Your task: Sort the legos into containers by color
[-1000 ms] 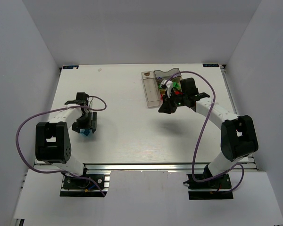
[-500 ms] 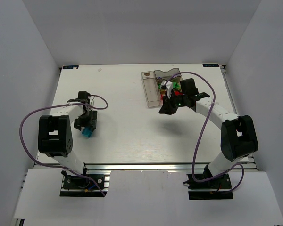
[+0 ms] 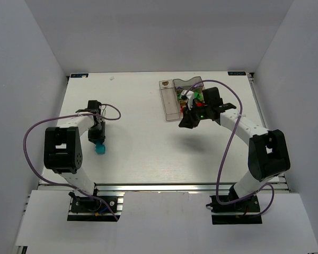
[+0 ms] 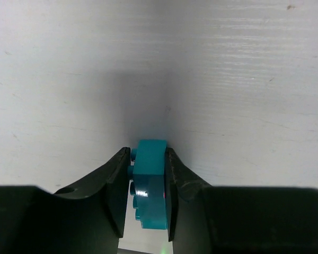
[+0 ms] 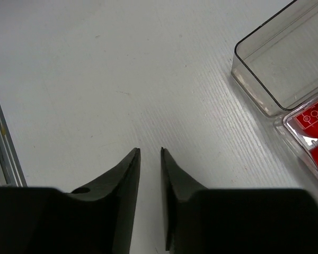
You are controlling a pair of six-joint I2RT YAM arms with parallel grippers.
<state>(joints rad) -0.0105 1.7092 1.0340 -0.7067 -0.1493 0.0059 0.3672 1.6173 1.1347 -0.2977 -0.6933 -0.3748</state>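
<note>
I am working on a white table (image 3: 143, 153) inside plain white walls. Nearest to me, at about 9 o'clock on the table, my left gripper (image 4: 147, 156) is clenching one teal brick (image 4: 150, 193). A finger is pressing each side of it, its long axis is running along the fingers toward 12 o'clock in the wrist view, and its studs are facing the left finger.

The coming move is turning on this: the containers (image 3: 169, 103) are sitting well apart from that brick, at about 2 o'clock from it, with the long narrow compartment running roughly 12 to 6.

My right gripper (image 5: 149, 153) is hanging just beside their near end, so that arm is much the nearer one. Its jaws are drawn almost together with only a slit between them, gripping nothing.

Counting: one teal brick in hand, one block of containers, and one long compartment looking bare. Red bricks (image 5: 312, 127) and some green ones are lying in the shorter compartments, but my right arm is probably covering several, so I am not counting them.
</note>
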